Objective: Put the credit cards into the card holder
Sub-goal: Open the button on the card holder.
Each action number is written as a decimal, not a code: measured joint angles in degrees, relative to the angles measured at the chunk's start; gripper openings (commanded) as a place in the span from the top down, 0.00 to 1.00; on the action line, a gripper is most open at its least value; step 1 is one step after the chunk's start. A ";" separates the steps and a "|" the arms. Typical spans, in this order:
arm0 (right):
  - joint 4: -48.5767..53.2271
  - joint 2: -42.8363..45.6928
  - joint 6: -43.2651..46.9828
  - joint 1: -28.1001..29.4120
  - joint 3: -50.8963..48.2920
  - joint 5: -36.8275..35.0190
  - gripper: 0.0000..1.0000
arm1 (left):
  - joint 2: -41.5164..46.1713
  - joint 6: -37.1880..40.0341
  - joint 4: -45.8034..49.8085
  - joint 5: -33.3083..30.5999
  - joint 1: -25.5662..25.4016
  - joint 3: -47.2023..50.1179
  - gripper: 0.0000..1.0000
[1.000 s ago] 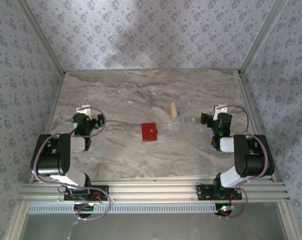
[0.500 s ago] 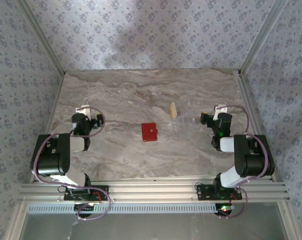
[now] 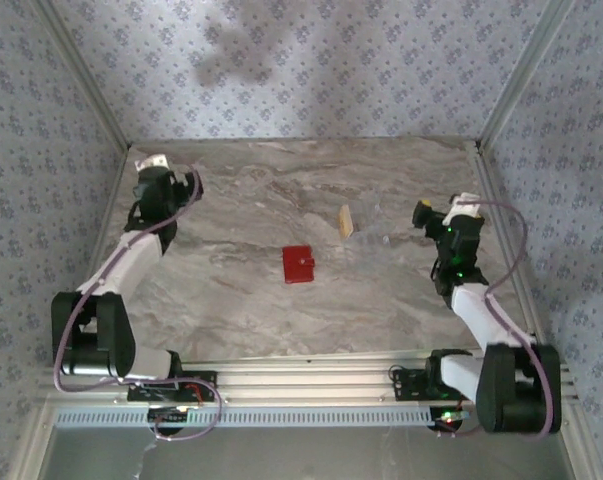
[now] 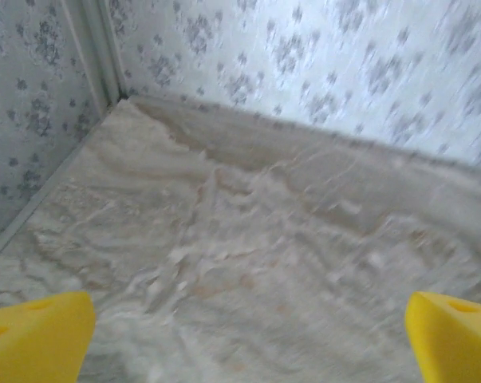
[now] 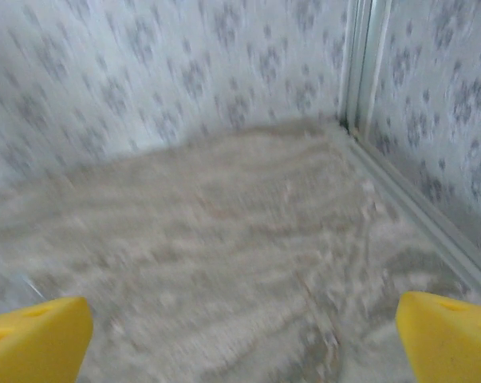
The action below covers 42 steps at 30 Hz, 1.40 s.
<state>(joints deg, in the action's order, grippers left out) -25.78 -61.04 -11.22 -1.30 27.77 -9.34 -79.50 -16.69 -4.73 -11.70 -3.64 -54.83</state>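
While both arms are reaching out over the table (image 3: pixel 241 200), I read the scene mostly from the top camera. Near the middle of the marble lies the holder (image 3: pixel 298 264) – a small red square, flat, red side up, with a tiny pale dot near its right edge. It looks folded shut. Farther back and a little to the right, apart from the holder, sits the card (image 3: pixel 346 221), a narrow pale tan strip set at a slight angle; whether it is one card or a stack, I cannot tell.

On its wrist camera, the left gripper (image 4: pixel 244 339) is spread wide: its yellow fingertips (image 4: pixel 37 335) sit at the two bottom corners with bare marble between them. That view faces the far left corner, where patterned wall (image 4: pixel 304 56) meets table. From above, the left arm (image 3: pixel 131 255) stretches along the left edge, well away from holder and card.

Spread just as wide is the right gripper (image 5: pixel 244 339) – yellow tips at both lower corners, bare table between. It faces the far right corner. From above, the right arm (image 3: pixel 481 310) runs up the right side, its head to the right of the card and clear of it.
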 measured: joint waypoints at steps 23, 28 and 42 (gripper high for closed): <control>40.85 -15.80 -11.23 38.10 29.88 -7.17 0.56 | -11.74 -21.40 9.66 38.91 -16.63 -1.77 0.81; 40.83 -26.67 -12.61 41.42 32.89 -2.73 0.50 | -18.69 -24.15 6.38 44.37 -17.25 -1.77 0.83; 41.68 -40.48 -14.73 43.10 40.04 7.34 0.60 | -27.82 -24.98 3.04 48.48 -20.06 -4.92 0.84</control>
<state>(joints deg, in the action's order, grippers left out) 15.90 -101.51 -25.96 41.80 67.81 -2.00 -107.33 -41.67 -1.69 36.77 -23.70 -59.75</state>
